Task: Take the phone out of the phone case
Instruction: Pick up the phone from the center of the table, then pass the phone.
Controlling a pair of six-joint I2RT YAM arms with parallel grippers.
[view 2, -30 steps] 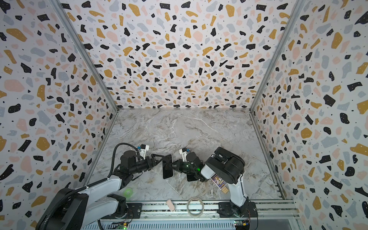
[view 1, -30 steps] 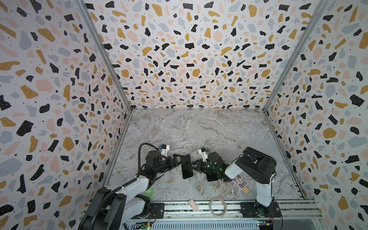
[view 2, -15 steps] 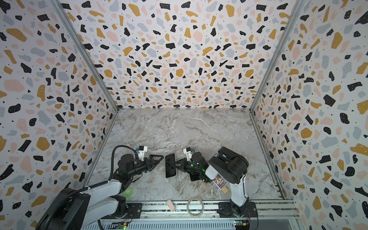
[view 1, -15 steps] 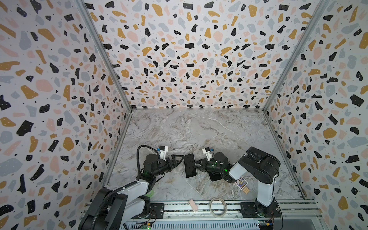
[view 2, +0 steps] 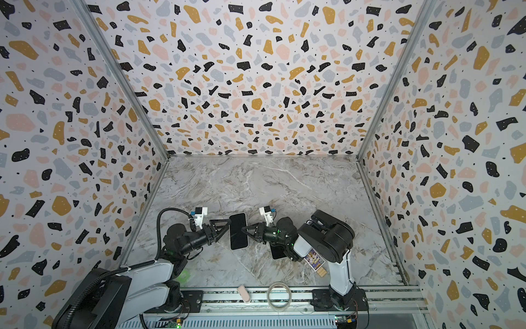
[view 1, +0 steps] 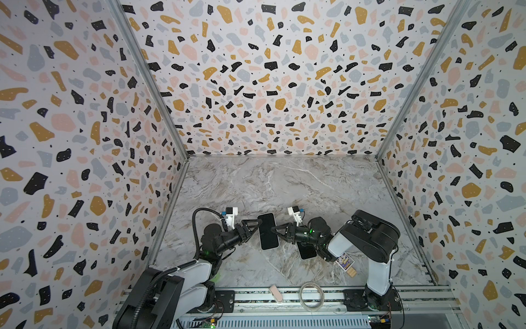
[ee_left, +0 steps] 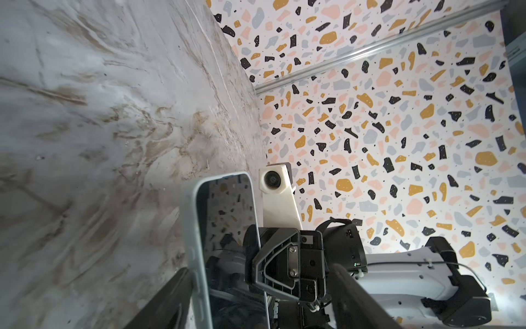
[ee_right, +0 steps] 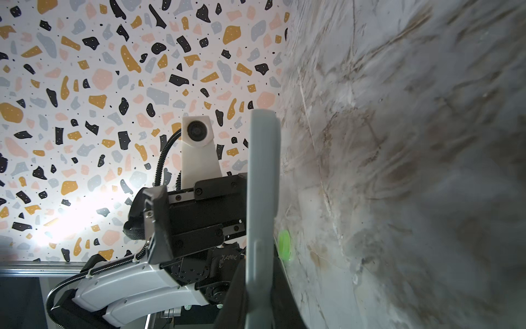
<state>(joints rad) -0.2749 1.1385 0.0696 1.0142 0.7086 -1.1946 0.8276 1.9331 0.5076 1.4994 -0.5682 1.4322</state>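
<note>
The phone (view 1: 267, 231), black screen up in a pale grey phone case (ee_left: 190, 228), hangs above the marble table (view 1: 284, 182) between the two arms in both top views. My right gripper (view 1: 277, 229) is shut on its right long edge; in the right wrist view the fingers (ee_right: 237, 287) pinch the grey case (ee_right: 262, 185) from both sides. My left gripper (view 1: 256, 225) is open and straddles the left long edge. In the left wrist view one finger (ee_left: 170, 299) lies by the case's back, while the other (ee_left: 355, 299) stands well clear of the screen (ee_left: 227, 216).
A dark flat rounded shape (view 1: 306, 251) lies on the table under the right arm. A printed card (view 1: 343, 260) and a small wooden block (view 1: 351, 272) lie beside the right arm's base. A pink piece (view 1: 276, 293) and a clear tape ring (view 1: 311, 294) rest on the front rail.
The right gripper has carried the phone upward. The left gripper drew back slightly, then came up around the left edge with its jaws narrowing.
</note>
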